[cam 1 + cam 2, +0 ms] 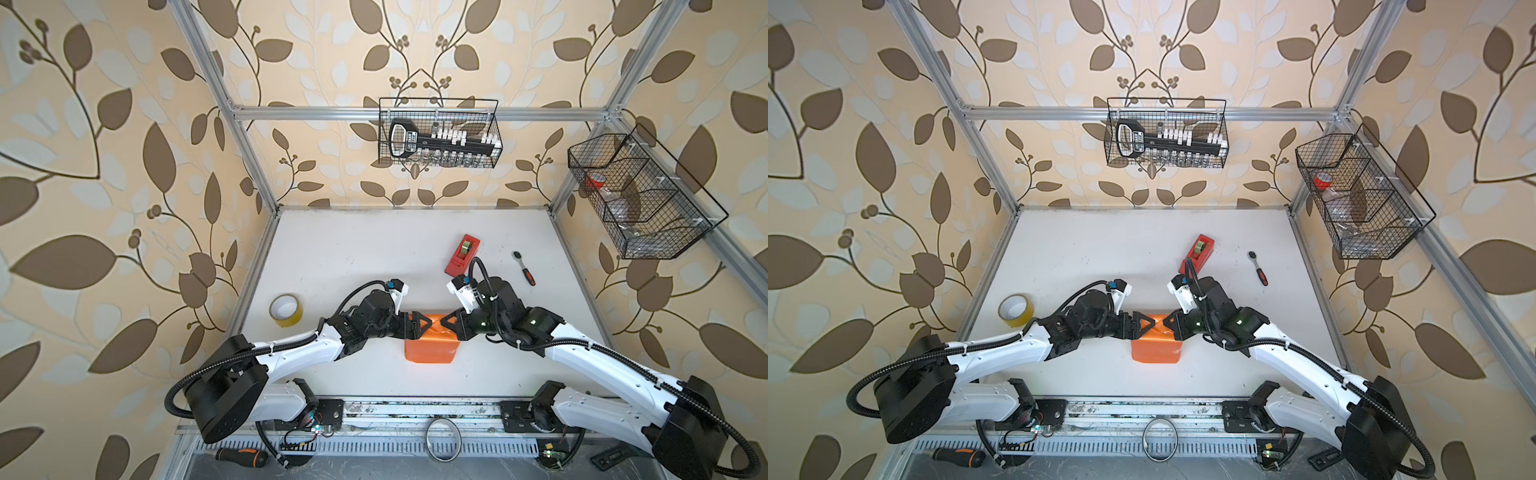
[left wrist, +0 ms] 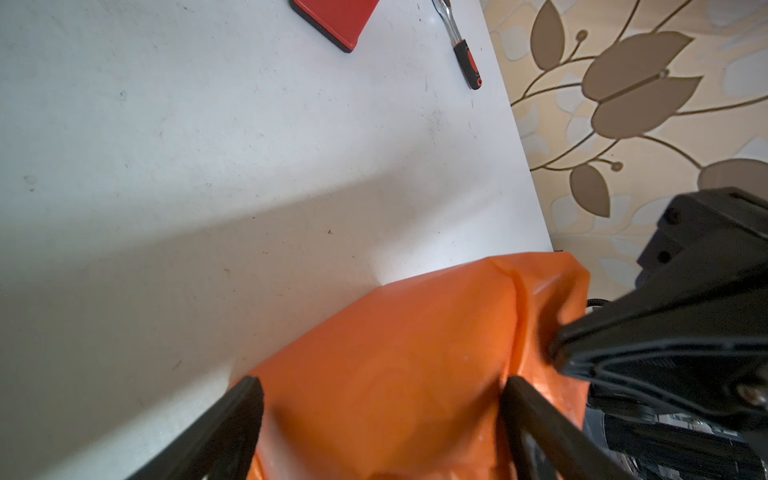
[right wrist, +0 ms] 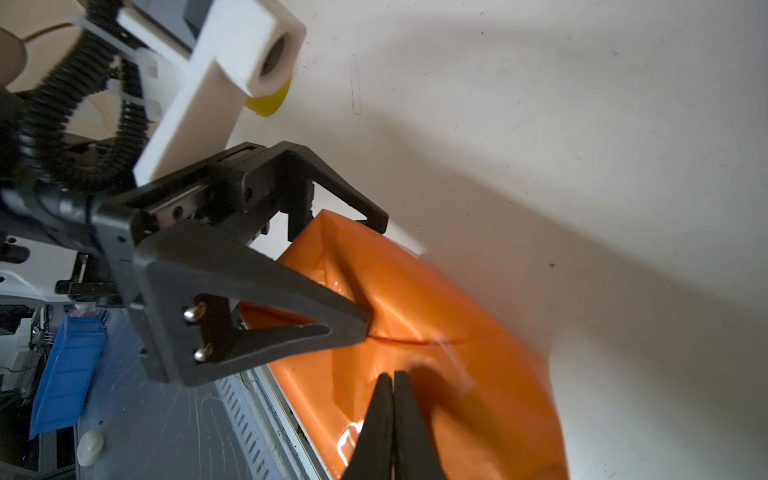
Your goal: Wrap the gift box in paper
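White table point(image 1: 353, 257), alu frame, leaf wallpaper all round. Paper point(image 1: 430, 351) sits mid-table toward the front edge, orange side out, folded into a squarish bundle. Gift box not visible, presumably inside. No clear long axis from above.

Left gripper point(image 2: 380, 388) reaches in from the left, fingers spread, straddling the bundle's top at its far edge. Right gripper point(image 3: 392, 376) reaches in from the right, fingers pressed together with nothing between them, tips on or just above the paper beside a crease. The two grippers' tips face each other, close but apart.

So the paper lies between left's fingers and under right's, with both arms equally near. My guess: left closes on the fold while right pins.

Counts:
- one bundle
- two grippers
- one red tape dispenser point(image 1: 462, 254), just behind the right arm
- one tape roll point(image 1: 285, 309), well to the left
- one ratchet point(image 1: 524, 268)
- two baskets: back basket point(image 1: 496, 133), side basket point(image 1: 623, 166)
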